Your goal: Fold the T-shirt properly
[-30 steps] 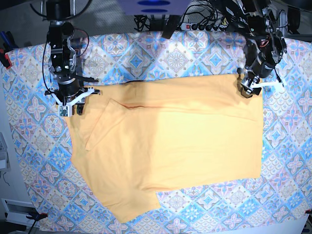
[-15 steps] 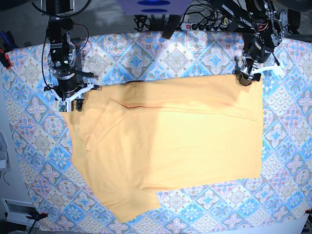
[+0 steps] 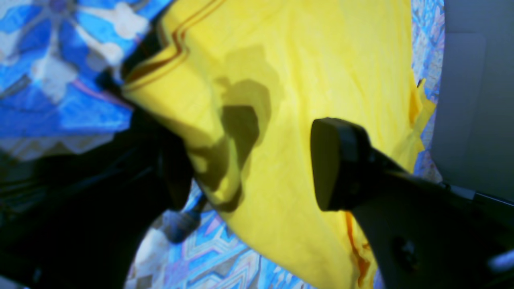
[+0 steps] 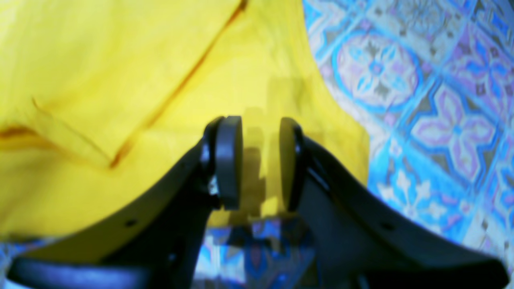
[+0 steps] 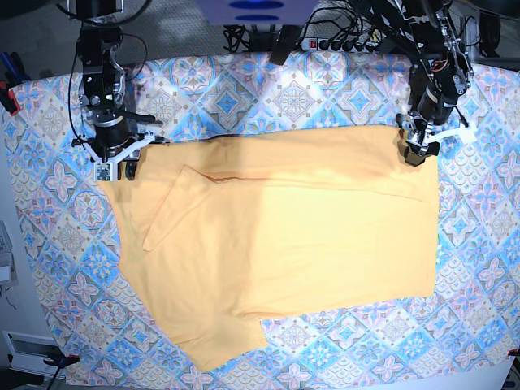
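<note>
The yellow-orange T-shirt (image 5: 276, 244) lies spread across the table, with a sleeve folded in on the left and a flap hanging toward the front left. My left gripper (image 5: 416, 152) is at the shirt's far right corner. In the left wrist view it (image 3: 253, 172) is open wide, with the hemmed corner of the shirt (image 3: 321, 60) between and under the fingers. My right gripper (image 5: 116, 168) is at the shirt's far left corner. In the right wrist view it (image 4: 261, 162) is open by a narrow gap just above the shirt's edge (image 4: 120, 60), with nothing between the pads.
The blue-and-pink tile-patterned tablecloth (image 5: 325, 97) covers the table and shows around the shirt (image 4: 421, 80). Cables and a power strip (image 5: 341, 41) lie along the far edge. Clamps (image 5: 8, 97) hold the cloth at the left edge.
The arm on the right of the base view rose toward the far edge, then came back down to the shirt's corner. The arm on the left drifted slightly toward the far edge. The shirt's far left corner has shifted a little outward.
</note>
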